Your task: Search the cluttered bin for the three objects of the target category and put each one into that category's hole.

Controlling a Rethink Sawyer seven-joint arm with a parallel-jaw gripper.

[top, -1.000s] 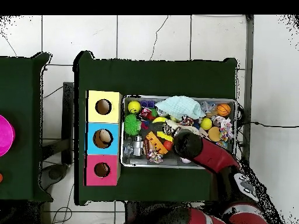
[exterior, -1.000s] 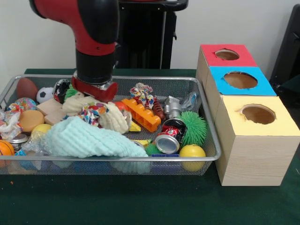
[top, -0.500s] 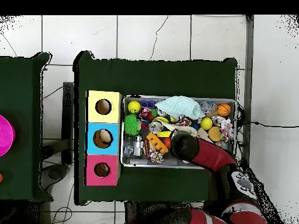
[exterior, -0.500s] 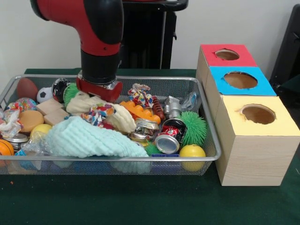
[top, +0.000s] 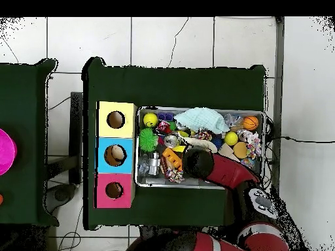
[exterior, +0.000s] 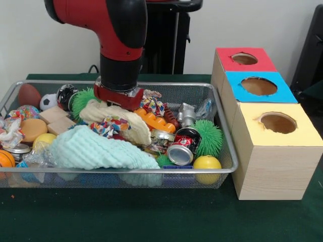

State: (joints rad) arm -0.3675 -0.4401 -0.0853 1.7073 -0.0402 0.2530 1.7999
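From the front, the red and black arm (exterior: 118,38) comes down into the wire bin (exterior: 222,151), its red wrist collar sitting low among the clutter. The gripper (exterior: 119,103) is buried below that collar, pressed against a cream cloth with a multicoloured knotted rag (exterior: 118,123) and just beside the orange toy brick (exterior: 154,120). Whether it is spread, clenched or grasping anything cannot be told, because the collar and the pile hide it. A mint green towel (exterior: 91,148) lies at the near side of the bin. To its right are a crushed red can (exterior: 182,147), a spiky green ball (exterior: 208,137) and a yellow ball (exterior: 207,164) in the near right corner. A small soccer ball (exterior: 48,101) and a brown ball (exterior: 29,94) sit at the far left, an orange ball (exterior: 6,159) at the near left. Right of the bin stands a row of boxes, touching one another: the red box (exterior: 252,64), the blue box (exterior: 280,93) and the yellow box (exterior: 303,136), each with a round hole on top.

From overhead, the arm (top: 226,176) reaches into the bin (top: 137,180) from the bottom edge, covering its lower middle part. The gripper itself is hidden under the arm. The towel (top: 203,119) lies along the bin's upper side, the yellow ball (top: 150,119) in the upper left corner, the spiky green ball (top: 148,138) below it. The three boxes line the bin's left side: yellow box (top: 105,111) uppermost, blue box (top: 103,163), then red box (top: 103,199).
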